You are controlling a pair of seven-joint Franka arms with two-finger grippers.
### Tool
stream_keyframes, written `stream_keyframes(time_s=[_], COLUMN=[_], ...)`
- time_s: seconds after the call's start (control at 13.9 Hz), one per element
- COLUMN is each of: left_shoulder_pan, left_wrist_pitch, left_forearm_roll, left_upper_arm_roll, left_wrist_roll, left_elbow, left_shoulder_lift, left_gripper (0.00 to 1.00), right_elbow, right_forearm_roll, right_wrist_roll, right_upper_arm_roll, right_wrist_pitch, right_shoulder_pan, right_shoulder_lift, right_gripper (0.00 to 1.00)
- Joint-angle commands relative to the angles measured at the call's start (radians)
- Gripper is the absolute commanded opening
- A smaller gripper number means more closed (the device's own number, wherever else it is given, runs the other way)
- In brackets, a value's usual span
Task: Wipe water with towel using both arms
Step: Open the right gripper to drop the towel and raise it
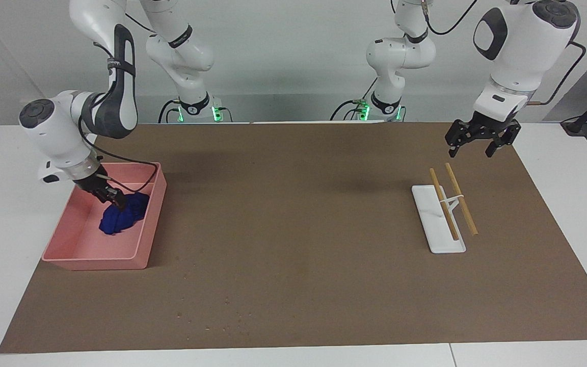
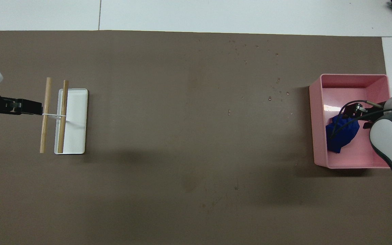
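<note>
Towel (image 1: pixel 123 216) in tray (image 1: pixel 69 257)

A brown mat (image 1: pixel 293 239) covers most of a white table (image 1: pixel 13 214), leaving bare white strips along its edges. A plain pale wall (image 1: pixel 283 51) rises at the robots' edge, evenly lit.

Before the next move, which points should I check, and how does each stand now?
1. Towel lies in the pink tray: ok.
2. Right gripper is down at the towel: ok.
3. Right gripper's hold on the towel: cannot tell.
4. Left gripper is open, waiting above the wooden sticks: ok.
5. Water drops on the mat are wiped: not ok.
</note>
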Motion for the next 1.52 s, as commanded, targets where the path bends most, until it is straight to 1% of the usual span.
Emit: stream_keyframes(time_s=[0.0, 0.07, 0.22, 0.43, 0.58, 0.65, 0.87, 0.94, 1.01, 1.15, 1.3, 1.37, 1.44], left_shoulder_pan=[0.004, 0.002, 0.001, 0.001, 0.001, 0.001, 0.001, 0.001, -0.001, -0.002, -0.002, -0.001, -0.001], left_wrist_pitch=[-0.017, -0.019, -0.017, -0.016, -0.014, -0.014, -0.013, -0.013, -0.013, -0.016, -0.016, -0.016, -0.016], left_forearm_roll=[0.019, 0.019, 0.019, 0.019, 0.019, 0.019, 0.019, 0.019, 0.019, 0.019, 0.019, 0.019, 0.019], left_upper_arm_roll=[-0.003, -0.003, -0.003, -0.004, -0.006, -0.006, -0.006, -0.006, -0.006, -0.006, -0.006, -0.006, -0.006], left_wrist_roll=[0.002, 0.002, 0.002, 0.000, -0.001, -0.001, -0.001, -0.001, -0.001, -0.001, -0.001, -0.001, -0.001], left_elbow=[0.005, 0.005, 0.006, 0.005, 0.006, 0.006, 0.006, 0.006, 0.006, 0.006, 0.006, 0.008, 0.009], left_shoulder_lift=[-0.008, -0.008, -0.008, -0.008, -0.008, -0.008, -0.008, -0.008, -0.008, -0.008, -0.009, -0.009, -0.009], left_gripper=[1.00, 1.00, 1.00, 1.00, 1.00, 1.00, 1.00, 1.00, 1.00, 1.00, 1.00, 1.00, 1.00], right_elbow=[0.057, 0.088, 0.154, 0.255, 0.313, 0.356, 0.532, 0.578, 0.603, 0.599, 0.524, 0.484, 0.469], right_forearm_roll=[-0.020, -0.019, -0.020, -0.019, -0.022, -0.025, -0.075, -0.086, -0.086, -0.071, -0.063, -0.052, -0.046], right_wrist_roll=[-0.031, -0.031, -0.028, -0.002, 0.069, 0.080, 0.079, 0.079, 0.079, 0.076, 0.047, 0.033, 0.030], right_upper_arm_roll=[0.029, 0.036, 0.049, 0.049, 0.048, 0.048, 0.049, 0.049, 0.049, 0.046, 0.046, 0.046, 0.046], right_wrist_pitch=[-0.090, -0.128, -0.220, -0.357, -0.424, -0.470, -0.601, -0.640, -0.665, -0.671, -0.705, -0.698, -0.696], right_shoulder_pan=[0.028, 0.041, 0.099, 0.221, 0.289, 0.308, 0.317, 0.317, 0.317, 0.311, 0.303, 0.309, 0.311], right_shoulder_lift=[-0.041, -0.050, -0.058, -0.057, -0.055, -0.052, -0.017, -0.005, -0.003, -0.023, -0.069, -0.093, -0.103], right_gripper=[1.00, 1.00, 1.00, 1.00, 1.00, 1.00, 1.00, 1.00, 1.00, 1.00, 1.00, 1.00, 1.00])
